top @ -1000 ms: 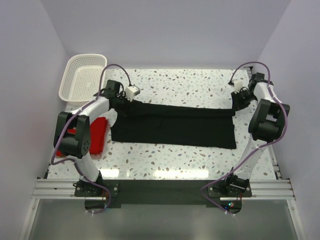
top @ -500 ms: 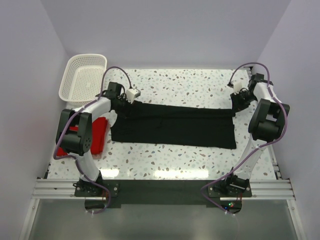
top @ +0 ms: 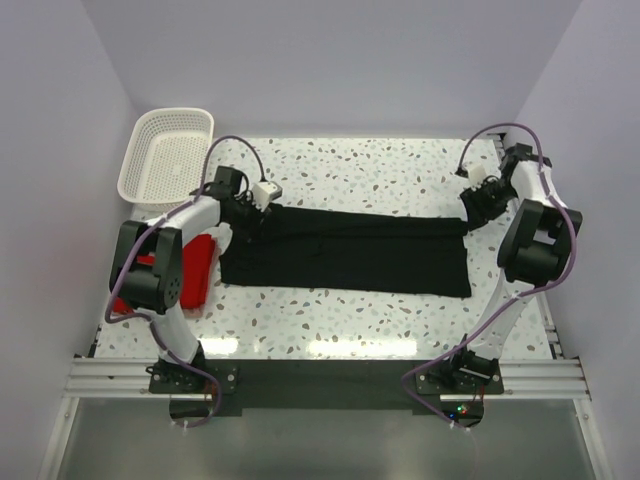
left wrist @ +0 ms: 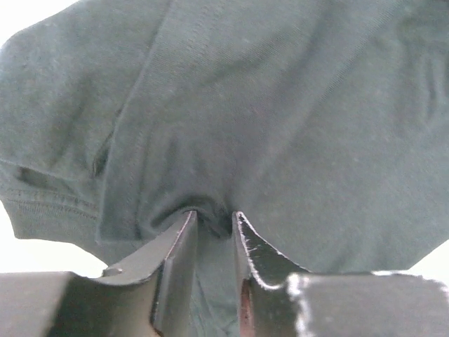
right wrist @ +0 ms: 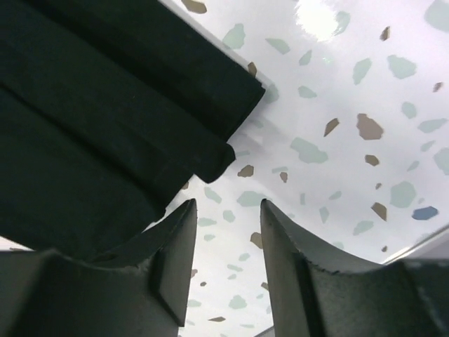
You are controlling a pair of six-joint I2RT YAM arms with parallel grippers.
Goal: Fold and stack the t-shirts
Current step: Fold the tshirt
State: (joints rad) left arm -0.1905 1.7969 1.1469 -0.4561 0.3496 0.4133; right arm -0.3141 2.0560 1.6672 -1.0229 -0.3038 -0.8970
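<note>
The soft, limp black cloth t-shirt [top: 345,252] wants corner pinches. The right gripper [right wrist: 228,205] gapes empty; the left gripper [left wrist: 215,216] stands barely parted, perhaps nipping a pucker.

One black t-shirt [top: 350,255], one red t-shirt [top: 200,266], one white basket [top: 165,160] and one speckled table [top: 380,165].

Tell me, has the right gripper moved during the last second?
Yes. The right gripper has drawn slightly back from the black t-shirt's corner, toward the table's far right corner.
</note>
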